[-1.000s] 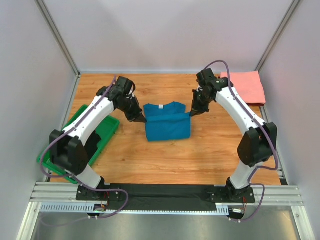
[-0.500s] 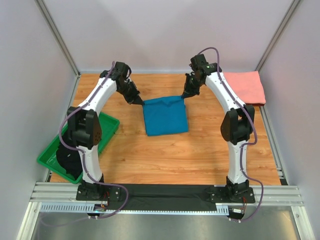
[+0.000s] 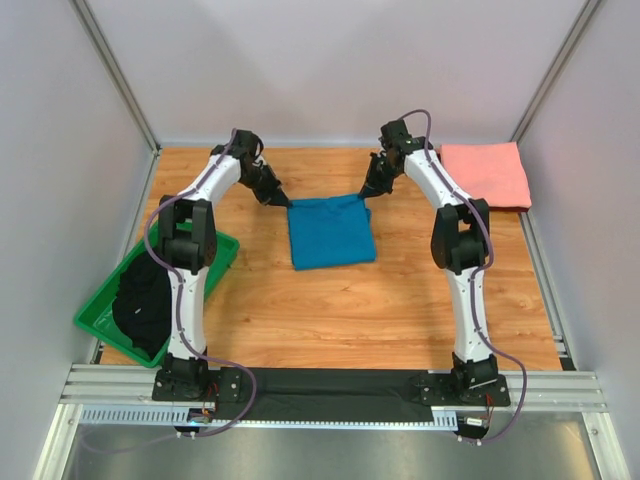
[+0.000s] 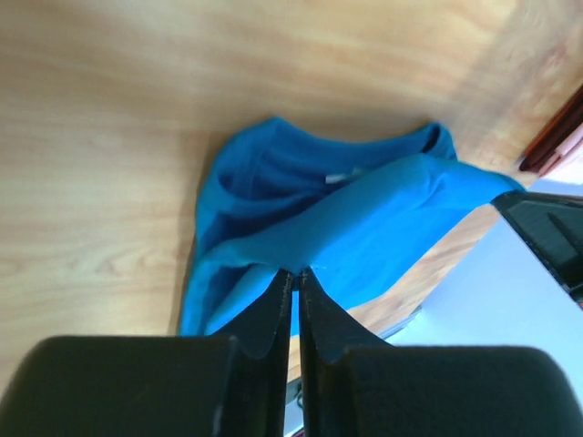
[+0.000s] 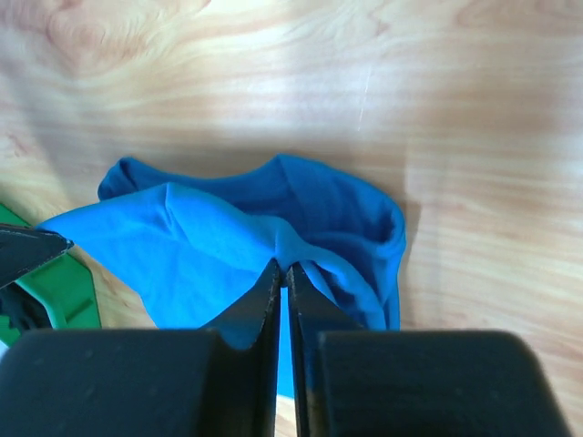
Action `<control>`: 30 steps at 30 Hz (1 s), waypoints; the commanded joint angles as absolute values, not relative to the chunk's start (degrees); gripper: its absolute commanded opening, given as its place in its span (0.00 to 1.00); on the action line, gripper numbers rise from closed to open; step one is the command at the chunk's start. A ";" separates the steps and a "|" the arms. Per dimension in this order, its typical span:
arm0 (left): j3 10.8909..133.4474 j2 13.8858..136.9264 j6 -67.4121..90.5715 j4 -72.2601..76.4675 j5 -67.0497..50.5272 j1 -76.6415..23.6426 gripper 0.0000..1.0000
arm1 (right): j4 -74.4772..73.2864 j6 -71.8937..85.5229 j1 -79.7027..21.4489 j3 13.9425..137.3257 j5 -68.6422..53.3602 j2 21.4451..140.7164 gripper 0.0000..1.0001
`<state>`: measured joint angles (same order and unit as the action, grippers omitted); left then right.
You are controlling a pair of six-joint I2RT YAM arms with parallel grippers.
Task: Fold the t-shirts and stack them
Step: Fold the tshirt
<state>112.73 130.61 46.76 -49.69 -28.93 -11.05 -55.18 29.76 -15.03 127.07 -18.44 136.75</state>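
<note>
Teal t-shirt (image 3: 331, 235) farther back, collar rearward

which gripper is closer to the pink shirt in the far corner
Right. The right gripper pinches the far right corner of the teal t-shirt, short of the salmon-pink t-shirt; the left gripper pinches its far left corner, farther off.

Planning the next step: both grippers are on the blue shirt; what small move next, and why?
Probably lower and open both: the left gripper and right gripper pinch the teal t-shirt at its far corners, edge raised above its lower layer.
</note>
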 commanded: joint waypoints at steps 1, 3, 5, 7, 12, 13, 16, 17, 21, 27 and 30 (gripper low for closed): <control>116.36 132.18 47.02 -45.17 -31.21 -9.06 0.12 | -49.49 31.90 -14.06 130.95 -20.04 137.90 0.07; 118.81 132.89 46.41 -47.98 -30.50 -7.91 0.23 | -49.74 31.99 -13.80 131.57 -20.48 138.34 0.23; 119.88 131.85 44.75 -50.88 -28.75 -7.38 0.31 | -50.80 30.42 -13.45 131.31 -20.48 136.95 0.41; 119.71 130.17 43.42 -51.67 -25.41 -7.64 0.39 | -51.94 27.62 -13.27 129.04 -19.69 134.83 0.48; 116.21 125.95 39.56 -49.23 -24.16 -9.66 0.41 | -51.25 22.68 -12.83 118.84 -21.09 129.30 0.52; 115.15 125.86 39.55 -46.52 -26.69 -9.84 0.40 | -50.98 21.89 -12.83 118.22 -21.88 129.20 0.52; 111.72 126.47 40.25 -41.77 -31.53 -10.98 0.37 | -52.29 20.04 -12.75 118.12 -22.85 130.95 0.54; 111.45 127.08 39.99 -41.49 -31.64 -11.60 0.36 | -52.64 19.78 -12.74 118.21 -22.85 131.39 0.55; 111.88 130.24 38.41 -39.03 -32.78 -12.31 0.36 | -52.30 18.64 -12.74 117.86 -22.59 133.67 0.57; 118.28 137.10 37.53 -40.34 -31.73 -10.90 0.34 | -48.62 18.28 -11.95 116.81 -23.90 135.79 0.55; 120.76 140.00 37.53 -40.61 -30.85 -9.58 0.34 | -45.10 17.23 -11.95 115.05 -26.63 136.67 0.55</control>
<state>117.40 137.71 39.03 -41.17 -31.00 -11.44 -49.76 19.22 -12.29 116.03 -23.59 135.20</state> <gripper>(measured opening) 0.345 0.552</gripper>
